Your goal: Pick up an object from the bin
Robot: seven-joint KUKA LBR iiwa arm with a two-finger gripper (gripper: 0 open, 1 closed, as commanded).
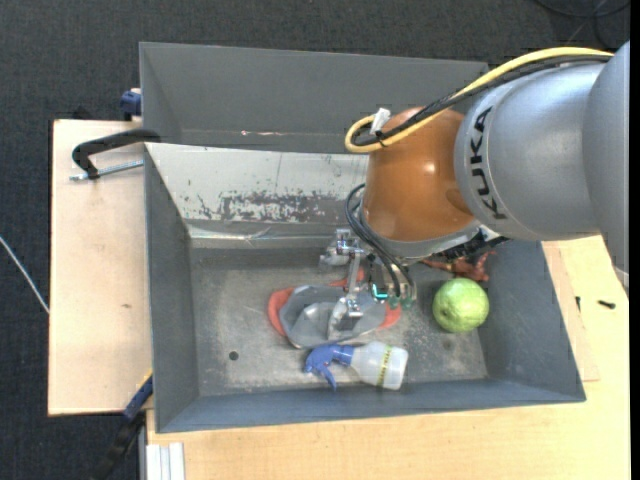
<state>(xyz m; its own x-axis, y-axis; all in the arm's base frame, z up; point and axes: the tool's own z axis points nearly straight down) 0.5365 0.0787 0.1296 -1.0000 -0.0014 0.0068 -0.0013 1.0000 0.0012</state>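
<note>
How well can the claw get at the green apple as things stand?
Probably yes. The green apple lies uncovered on the bin floor, to the right of the claw in this view. The claw is over a grey, red-edged flat thing, so it would need a sideways move.

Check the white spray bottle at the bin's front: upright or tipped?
Tipped. The spray bottle lies on its side on the bin floor, with its blue trigger head pointing toward the view's left.
</note>
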